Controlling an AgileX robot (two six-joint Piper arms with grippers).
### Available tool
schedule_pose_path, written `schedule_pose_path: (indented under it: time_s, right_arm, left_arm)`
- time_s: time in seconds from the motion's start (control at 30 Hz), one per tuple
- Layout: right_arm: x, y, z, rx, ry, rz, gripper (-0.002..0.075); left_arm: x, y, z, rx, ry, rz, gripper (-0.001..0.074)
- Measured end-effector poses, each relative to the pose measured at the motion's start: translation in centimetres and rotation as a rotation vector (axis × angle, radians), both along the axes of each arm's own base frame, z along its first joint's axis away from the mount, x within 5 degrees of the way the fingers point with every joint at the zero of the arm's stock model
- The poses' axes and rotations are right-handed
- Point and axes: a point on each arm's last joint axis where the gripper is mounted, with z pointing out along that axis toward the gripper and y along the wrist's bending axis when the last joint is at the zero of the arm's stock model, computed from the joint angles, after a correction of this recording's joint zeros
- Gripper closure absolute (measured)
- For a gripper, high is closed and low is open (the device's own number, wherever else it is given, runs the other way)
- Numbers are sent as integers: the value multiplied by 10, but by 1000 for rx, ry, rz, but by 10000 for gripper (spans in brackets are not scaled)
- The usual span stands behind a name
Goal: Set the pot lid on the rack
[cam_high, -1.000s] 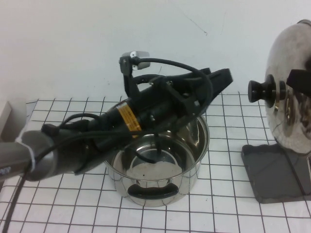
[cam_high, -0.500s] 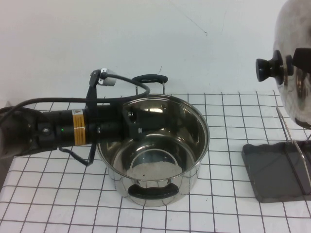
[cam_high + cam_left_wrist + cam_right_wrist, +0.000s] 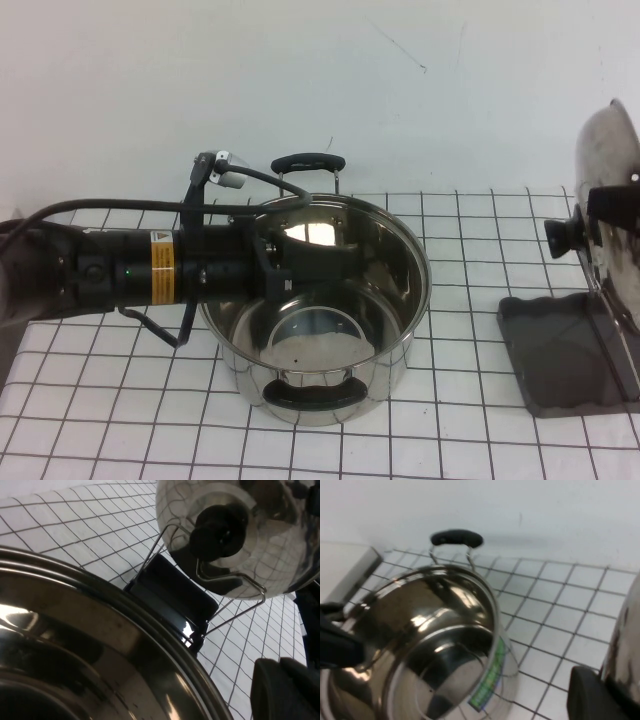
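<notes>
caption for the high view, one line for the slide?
Right hand holds the shiny domed steel pot lid on edge above the dark grey wire rack; left hand sits over the steel pot.

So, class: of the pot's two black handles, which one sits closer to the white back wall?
The far handle, arching above the pot rim, beyond the left gripper; the other faces the camera.

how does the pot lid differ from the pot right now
The pot lid stands on edge above the rack, held at the right gripper; the pot sits upright on the table. The lid is a shallow dome with one black centre knob; the pot is deep with two black side handles. The left gripper reaches over the pot, not the lid. Both are shiny steel.
</notes>
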Motion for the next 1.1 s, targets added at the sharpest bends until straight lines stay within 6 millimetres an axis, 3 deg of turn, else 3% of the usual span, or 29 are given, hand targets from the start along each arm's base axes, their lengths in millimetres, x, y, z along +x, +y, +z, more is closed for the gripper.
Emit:
schedule_pose_path:
  time_s: [0.27, 0.53, 0.67, 0.9, 1.1]
  right_arm:
    - [12, -2, -18, -21, 55, -16, 655]
    - [9, -8, -19, -35, 70, 16, 487]
    - [6, -20, -19, -1, 96, 33, 463]
    - [-17, -45, 7, 32, 31, 10, 461]
    - [-44, -46, 36, 4, -83, -21, 461]
  left_arm:
    - [0, 0, 0, 2, -1, -4, 736]
    - [-1, 0, -2, 19, -3, -19, 736]
    - [-2, 0, -2, 20, 1, -19, 736]
    - [-2, 0, -2, 21, 4, -19, 736]
    - [-4, 4, 4, 118, -47, 7, 736]
